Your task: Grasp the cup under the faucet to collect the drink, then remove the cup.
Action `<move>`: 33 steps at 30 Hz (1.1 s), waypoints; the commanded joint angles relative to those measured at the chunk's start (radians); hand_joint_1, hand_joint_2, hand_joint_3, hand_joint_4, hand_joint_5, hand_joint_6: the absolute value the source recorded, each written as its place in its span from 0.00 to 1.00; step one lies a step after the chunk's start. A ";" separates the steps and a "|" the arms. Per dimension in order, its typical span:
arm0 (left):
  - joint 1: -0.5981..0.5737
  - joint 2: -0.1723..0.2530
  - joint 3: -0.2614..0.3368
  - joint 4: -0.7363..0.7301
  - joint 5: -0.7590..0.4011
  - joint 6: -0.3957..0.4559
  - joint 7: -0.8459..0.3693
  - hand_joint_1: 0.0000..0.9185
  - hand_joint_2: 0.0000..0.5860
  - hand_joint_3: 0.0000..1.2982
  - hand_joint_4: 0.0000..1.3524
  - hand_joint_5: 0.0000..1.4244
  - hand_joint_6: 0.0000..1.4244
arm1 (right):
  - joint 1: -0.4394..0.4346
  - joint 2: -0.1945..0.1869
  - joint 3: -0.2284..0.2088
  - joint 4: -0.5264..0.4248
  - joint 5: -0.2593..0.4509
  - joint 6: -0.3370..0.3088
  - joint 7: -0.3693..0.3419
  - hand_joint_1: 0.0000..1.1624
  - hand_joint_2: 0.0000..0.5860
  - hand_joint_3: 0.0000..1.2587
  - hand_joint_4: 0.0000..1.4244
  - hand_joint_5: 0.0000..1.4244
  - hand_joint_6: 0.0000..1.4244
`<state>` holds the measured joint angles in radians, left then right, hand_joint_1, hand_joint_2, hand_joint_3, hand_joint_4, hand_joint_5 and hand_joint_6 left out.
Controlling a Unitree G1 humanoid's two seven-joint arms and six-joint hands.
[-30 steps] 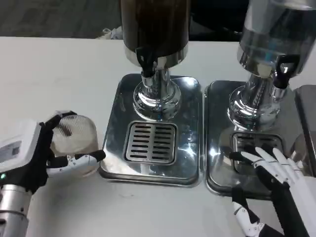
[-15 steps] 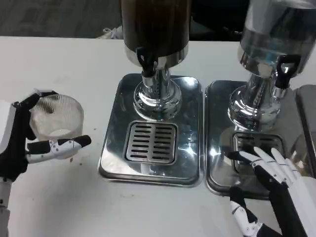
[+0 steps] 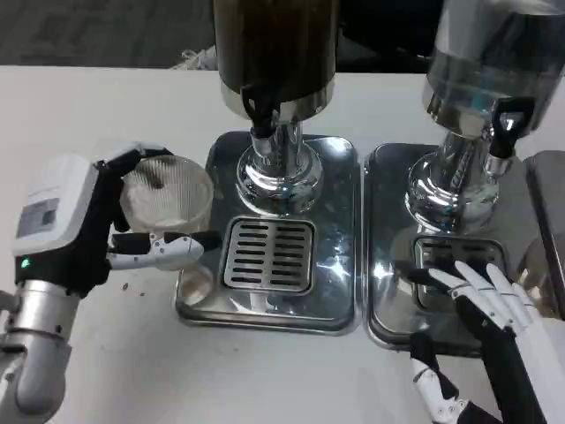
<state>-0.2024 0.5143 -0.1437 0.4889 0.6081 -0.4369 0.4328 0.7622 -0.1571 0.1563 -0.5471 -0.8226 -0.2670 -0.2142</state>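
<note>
At left of centre, the left hand (image 3: 97, 231) grasps a clear ribbed cup (image 3: 168, 194), fingers wrapped round its wall. The cup overlaps the left rim of the left drip tray (image 3: 335, 291), just left of the slotted grate (image 3: 269, 254), with the dark drink dispenser's black faucet (image 3: 260, 108) above it. At lower right, the right hand (image 3: 494, 305) lies released with fingers spread, over the front of the second drip tray (image 3: 388, 265) below the clear dispenser (image 3: 481, 79). White table (image 3: 106, 106) spreads open at upper left.
</note>
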 commanded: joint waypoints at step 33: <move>-0.242 -0.163 -0.197 0.313 0.075 -0.045 0.082 0.68 0.00 0.49 0.54 0.69 0.96 | 0.046 0.023 0.015 -0.054 -0.033 0.022 -0.025 0.43 0.87 0.23 0.11 0.05 0.04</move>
<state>-0.4270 0.3432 -0.3338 0.7996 0.6788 -0.4642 0.5031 0.7988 -0.1387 0.1668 -0.5938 -0.8518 -0.2503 -0.2266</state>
